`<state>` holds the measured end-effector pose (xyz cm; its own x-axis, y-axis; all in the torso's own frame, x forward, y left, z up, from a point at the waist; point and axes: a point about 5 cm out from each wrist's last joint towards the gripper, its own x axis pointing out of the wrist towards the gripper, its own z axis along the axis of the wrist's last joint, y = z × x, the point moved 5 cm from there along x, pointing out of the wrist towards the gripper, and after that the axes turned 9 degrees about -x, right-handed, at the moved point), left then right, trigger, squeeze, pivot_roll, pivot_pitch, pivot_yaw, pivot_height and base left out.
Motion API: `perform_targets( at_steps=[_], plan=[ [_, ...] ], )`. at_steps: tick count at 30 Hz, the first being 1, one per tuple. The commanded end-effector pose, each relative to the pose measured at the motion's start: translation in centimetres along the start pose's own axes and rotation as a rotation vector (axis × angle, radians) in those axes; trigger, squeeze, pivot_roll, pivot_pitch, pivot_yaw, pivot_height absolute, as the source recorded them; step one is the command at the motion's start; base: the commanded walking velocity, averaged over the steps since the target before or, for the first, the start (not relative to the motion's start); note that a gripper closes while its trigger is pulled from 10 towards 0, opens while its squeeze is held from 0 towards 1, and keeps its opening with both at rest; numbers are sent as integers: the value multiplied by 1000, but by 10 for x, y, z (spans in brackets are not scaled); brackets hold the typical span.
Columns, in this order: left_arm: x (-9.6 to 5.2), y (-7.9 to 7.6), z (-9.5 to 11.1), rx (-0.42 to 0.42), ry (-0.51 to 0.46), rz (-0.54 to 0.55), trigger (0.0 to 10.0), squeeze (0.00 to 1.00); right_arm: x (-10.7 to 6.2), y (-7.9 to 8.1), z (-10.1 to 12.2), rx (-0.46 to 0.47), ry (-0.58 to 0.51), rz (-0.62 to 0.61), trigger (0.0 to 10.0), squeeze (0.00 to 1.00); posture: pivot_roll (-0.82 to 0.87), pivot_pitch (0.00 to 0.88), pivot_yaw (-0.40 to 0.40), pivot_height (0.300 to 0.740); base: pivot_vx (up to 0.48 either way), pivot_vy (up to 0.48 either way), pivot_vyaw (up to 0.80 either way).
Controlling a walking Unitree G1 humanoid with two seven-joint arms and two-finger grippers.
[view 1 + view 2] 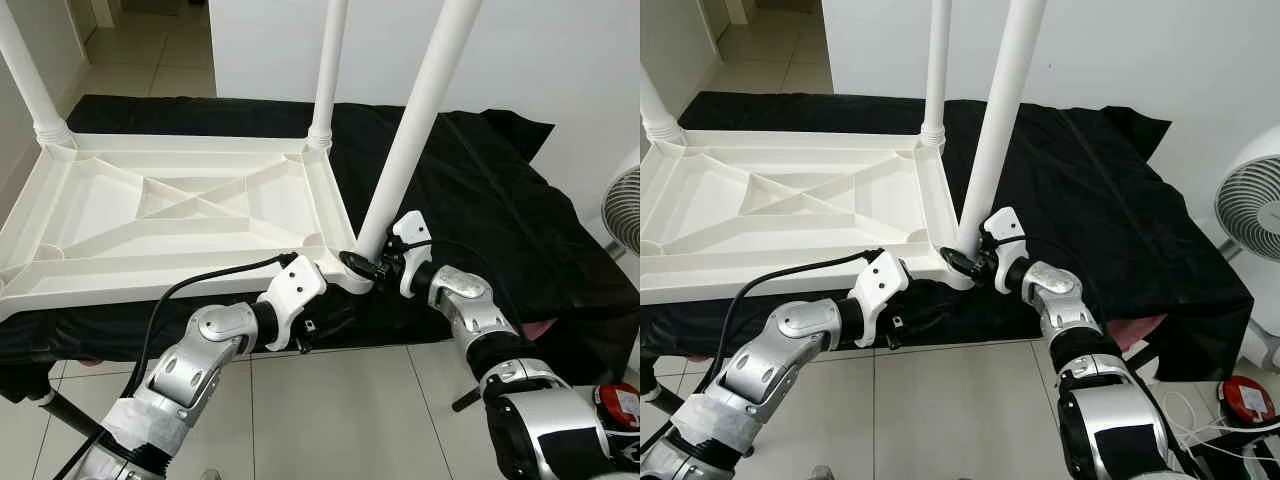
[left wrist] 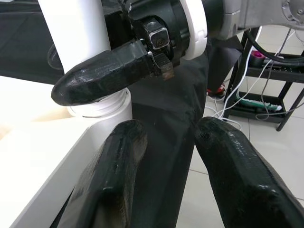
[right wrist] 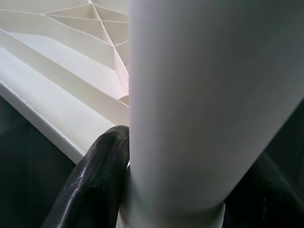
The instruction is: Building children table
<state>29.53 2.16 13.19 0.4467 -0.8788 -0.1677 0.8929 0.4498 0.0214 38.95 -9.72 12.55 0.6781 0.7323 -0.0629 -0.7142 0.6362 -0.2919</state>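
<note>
A white plastic children's table (image 1: 190, 215) lies upside down on a black cloth (image 1: 500, 200), its ribbed underside facing up. Three white legs stand in its corner sockets: one at the far left corner (image 1: 25, 75), one at the far right corner (image 1: 328, 70), and a leaning leg (image 1: 415, 120) at the near right corner, tilted to the robot's right.

The right end effector (image 1: 372, 265) is clamped around the base of the leaning leg, just above its socket; in the right wrist view one black finger (image 3: 92, 183) presses against the leg's side, with the leg close before the camera.

The left end effector (image 2: 166, 171) sits at the near edge of the table, just beside that same corner. Its two black fingers (image 2: 114, 185) are spread apart and hold nothing; one lies against the white rim.

The black cloth covers a low platform and hangs above a pale tiled floor (image 1: 350, 410). A white fan (image 1: 1252, 205) stands at the robot's right, and a red round object (image 1: 615, 405) lies on the floor near it.
</note>
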Motion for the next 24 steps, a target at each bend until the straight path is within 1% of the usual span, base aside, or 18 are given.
perform_targets(
  at_steps=[1, 2, 3, 5, 6, 8, 11, 12, 13, 14, 15, 16, 17, 19, 20, 21, 23, 24],
  plan=[
    [1, -11, -2, -4, 16, -81, 10000, 0, -1, 7, -9, 29, 20, -18, 10000, 0, 36, 0, -95, 740, 0, 0, 0],
    [1, -11, -2, -4, 16, -81, 10000, 0, -1, 7, -9, 29, 20, -18, 10000, 0, 36, 0, -95, 740, 0, 0, 0],
    [1, -11, -2, -2, 18, -76, 10000, 0, -1, 7, -9, 24, 13, -72, 10000, 0, 30, 0, -91, 740, 0, 0, 0],
    [2, -10, -3, 1, 22, -72, 10000, 0, -2, 7, -9, 18, 14, -125, 10000, 0, 30, 0, -91, 740, 0, 0, 0],
    [2, -10, -3, 1, 22, -72, 10000, 0, -2, 7, -9, 18, 14, -125, 10000, 0, 30, 0, -91, 740, 0, 0, 0],
    [3, -12, -3, 4, 26, -85, 10000, 0, -2, 8, -11, 17, 28, -178, 10000, 0, 21, 3, -88, 740, 0, 0, 0],
    [3, -12, -2, 6, 24, -91, 10000, 0, -3, 11, -11, 21, 34, -215, 10000, 0, 18, 5, -89, 740, 0, 0, 0],
    [3, -11, -2, 7, 24, -89, 10000, 0, -5, 10, -13, 40, 40, -259, 10000, 0, 14, 8, -87, 740, 0, 0, 0],
    [3, -10, -2, 7, 24, -87, 10000, 0, -8, 6, -16, 82, 51, -341, 10000, 0, 15, 10, -90, 740, 0, 0, 0],
    [3, -10, -2, 7, 24, -87, 10000, 0, -8, 6, -16, 82, 51, -341, 10000, 0, 15, 10, -90, 740, 0, 0, 0],
    [2, -8, -1, 7, 22, -81, 10000, 0, -11, 6, -18, 120, 55, -407, 10000, 0, 14, 12, -90, 740, 0, 0, 0],
    [2, -8, -1, 7, 22, -81, 10000, 0, -11, 6, -18, 120, 55, -407, 10000, 0, 14, 12, -90, 740, 0, 0, 0],
    [1, -5, 0, 7, 21, -75, 10000, 0, -13, 6, -19, 139, 59, -476, 10000, 0, 12, 14, -88, 740, 0, 0, 0],
    [0, -2, 1, 8, 20, -67, 10000, 0, -18, 9, -19, 153, 72, -565, 10000, 0, 11, 15, -88, 740, 0, 0, 0],
    [-1, -2, 1, 9, 19, -66, 10000, 0, -23, 9, -21, 157, 100, -656, 10000, 0, 13, 14, -90, 740, 0, 0, 0],
    [-1, -2, 1, 9, 19, -66, 10000, 0, -23, 9, -21, 157, 100, -656, 10000, 0, 13, 14, -90, 740, 0, 0, 0],
    [-1, -1, 1, 8, 18, -64, 10000, 0, -31, 8, -23, 158, 135, -786, 10000, 0, 15, 13, -90, 740, 0, 0, 0],
    [-1, -1, 1, 8, 18, -64, 10000, 0, -31, 8, -23, 158, 135, -786, 10000, 0, 15, 13, -90, 740, 0, 0, 0]
  ],
)
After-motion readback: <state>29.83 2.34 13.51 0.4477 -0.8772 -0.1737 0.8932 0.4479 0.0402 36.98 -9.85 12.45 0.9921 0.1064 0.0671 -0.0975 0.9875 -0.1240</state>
